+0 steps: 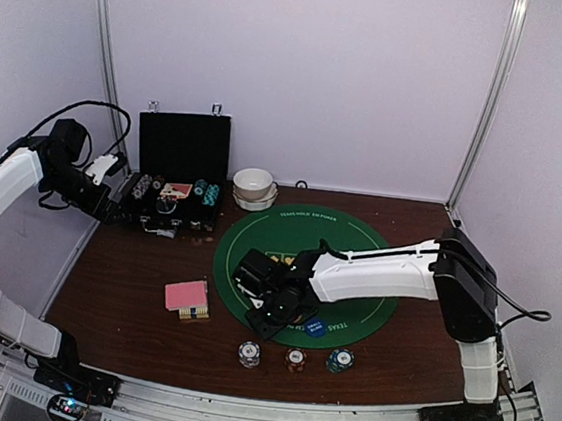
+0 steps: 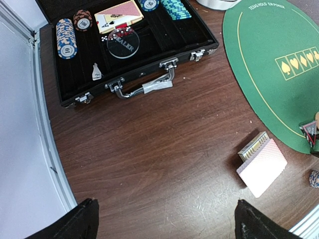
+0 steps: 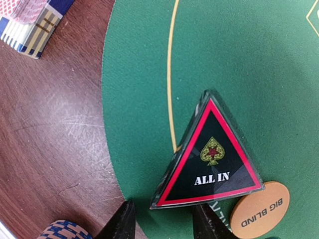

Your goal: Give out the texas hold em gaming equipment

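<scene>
The red-edged black "ALL IN" triangle token (image 3: 209, 159) lies on the green mat (image 3: 239, 59), with the orange "BIG BLIND" disc (image 3: 259, 209) at its lower right. My right gripper (image 3: 162, 214) straddles the triangle's lower left corner, partly open. The right finger (image 3: 207, 224) touches the bottom edge, and the left finger (image 3: 122, 224) stands apart from it. From above, the right gripper (image 1: 275, 315) is at the mat's front left, beside a blue disc (image 1: 315, 327). Pink-backed card decks (image 1: 187, 297) lie on the wood. My left gripper (image 2: 167, 224) hangs wide open over bare table.
The open black case (image 1: 175, 199) at the back left holds chip stacks (image 2: 66, 37), cards (image 2: 118, 15) and a clear dealer button (image 2: 123, 42). Stacked white bowls (image 1: 253, 188) sit behind the mat. Three chip stacks (image 1: 294, 360) stand along the front edge.
</scene>
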